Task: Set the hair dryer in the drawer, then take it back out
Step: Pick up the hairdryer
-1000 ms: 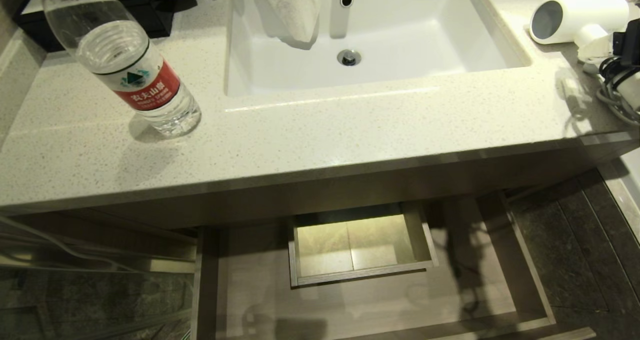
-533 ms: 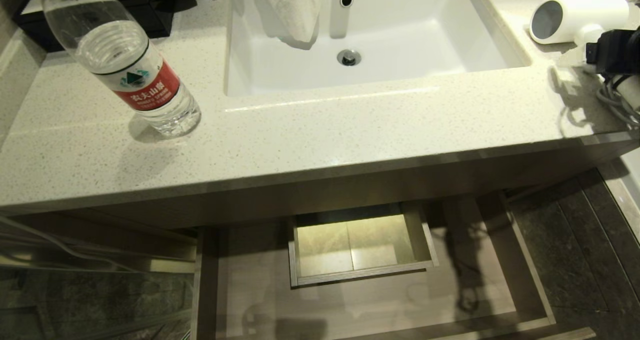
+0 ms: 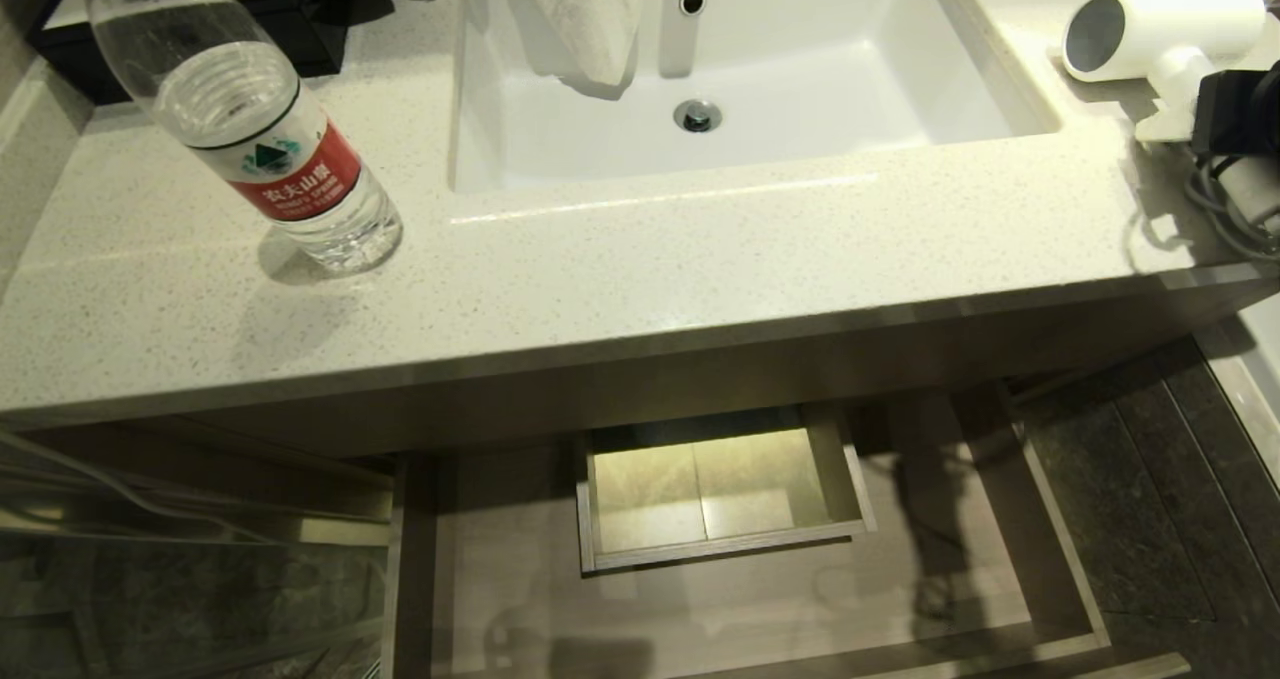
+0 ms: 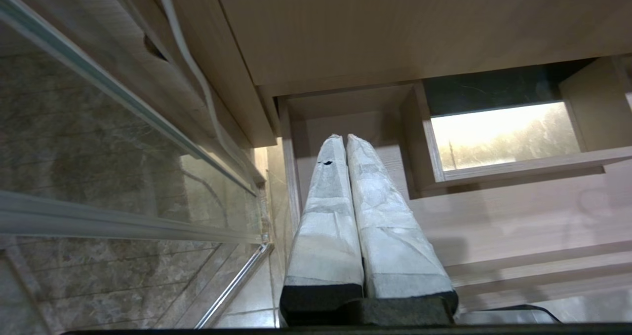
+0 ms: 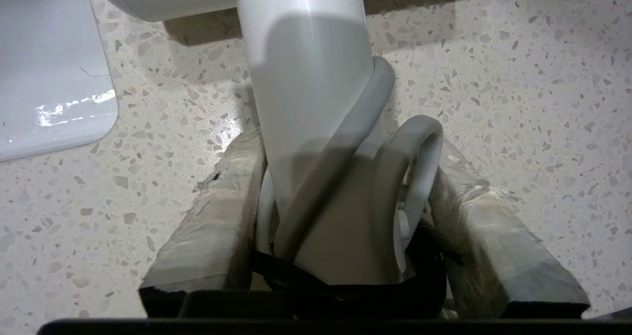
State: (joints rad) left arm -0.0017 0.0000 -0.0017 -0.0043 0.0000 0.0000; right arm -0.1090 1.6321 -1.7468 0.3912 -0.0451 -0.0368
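Right gripper had both fingers clamped on the hair dryer handle and bundled cord, right of the sink on the countertop. Drawer stood open below the sink. Left gripper was parked beside the drawer, fingers pressed together, holding nothing.

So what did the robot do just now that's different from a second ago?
The right gripper reached in from the right along the counter and closed around the hair dryer handle and its cord. The dryer has tipped up slightly. The water bottle, the sink and the open drawer stayed put, and the left gripper stays shut.
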